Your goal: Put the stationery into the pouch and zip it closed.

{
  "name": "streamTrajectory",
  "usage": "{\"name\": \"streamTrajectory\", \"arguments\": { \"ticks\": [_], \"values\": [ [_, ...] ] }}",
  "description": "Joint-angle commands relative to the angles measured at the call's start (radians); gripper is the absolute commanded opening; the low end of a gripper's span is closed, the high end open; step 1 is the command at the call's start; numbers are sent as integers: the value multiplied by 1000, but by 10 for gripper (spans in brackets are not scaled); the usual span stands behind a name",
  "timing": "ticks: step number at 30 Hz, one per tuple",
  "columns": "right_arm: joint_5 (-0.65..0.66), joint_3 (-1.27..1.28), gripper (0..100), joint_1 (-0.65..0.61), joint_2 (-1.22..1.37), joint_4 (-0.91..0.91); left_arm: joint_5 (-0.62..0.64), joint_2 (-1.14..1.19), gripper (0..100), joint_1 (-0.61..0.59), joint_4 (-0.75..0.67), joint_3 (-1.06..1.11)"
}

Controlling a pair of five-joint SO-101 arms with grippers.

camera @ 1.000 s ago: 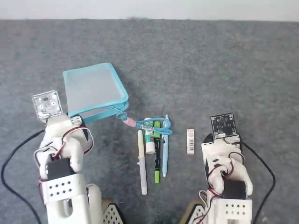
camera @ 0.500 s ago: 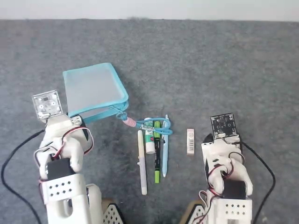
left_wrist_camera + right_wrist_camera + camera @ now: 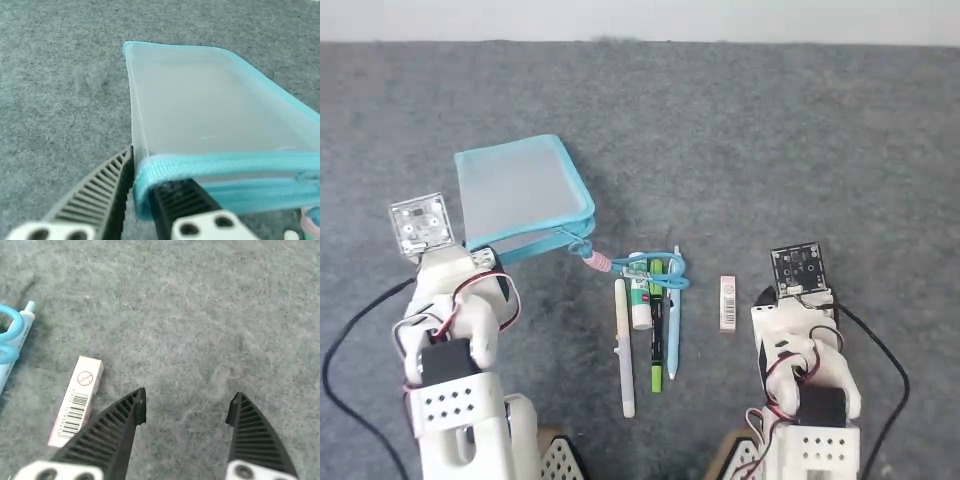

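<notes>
Teal-edged pouch (image 3: 520, 190): left gripper (image 3: 142, 172) pinches its near corner. Pens (image 3: 657, 320), then eraser (image 3: 727, 302), lie beside pouch. Right gripper (image 3: 189, 393) beyond, agape, empty.

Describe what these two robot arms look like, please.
Both the left arm and the right arm are white plastic shells around black motor blocks, with thin red and white wires looped at the joints. A black cable trails beside each. Each wrist carries a small square board. The jaws are black, pointed and ribbed inside, on white mounts.
</notes>
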Motion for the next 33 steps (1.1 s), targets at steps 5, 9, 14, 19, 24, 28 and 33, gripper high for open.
{"name": "streamTrajectory", "arguments": {
  "ticks": [5, 9, 14, 19, 24, 28, 33],
  "values": [
    [-9, 20, 257, 5, 31, 5, -35, 5, 12, 9, -34, -22],
    [-9, 20, 257, 5, 31, 5, -31, 12, 12, 11, -31, -51],
    [-9, 20, 257, 5, 31, 5, -77, 14, 12, 44, 20, -51],
    [-9, 20, 257, 5, 31, 5, -86, 12, 12, 83, 25, -54],
    [-9, 20, 257, 5, 31, 5, -78, 12, 12, 118, 25, -51],
    [-9, 20, 257, 5, 31, 5, -51, 8, 12, 112, 25, -50],
    [-9, 20, 257, 5, 31, 5, -52, 5, 12, 115, 25, -56]
  ]
}}
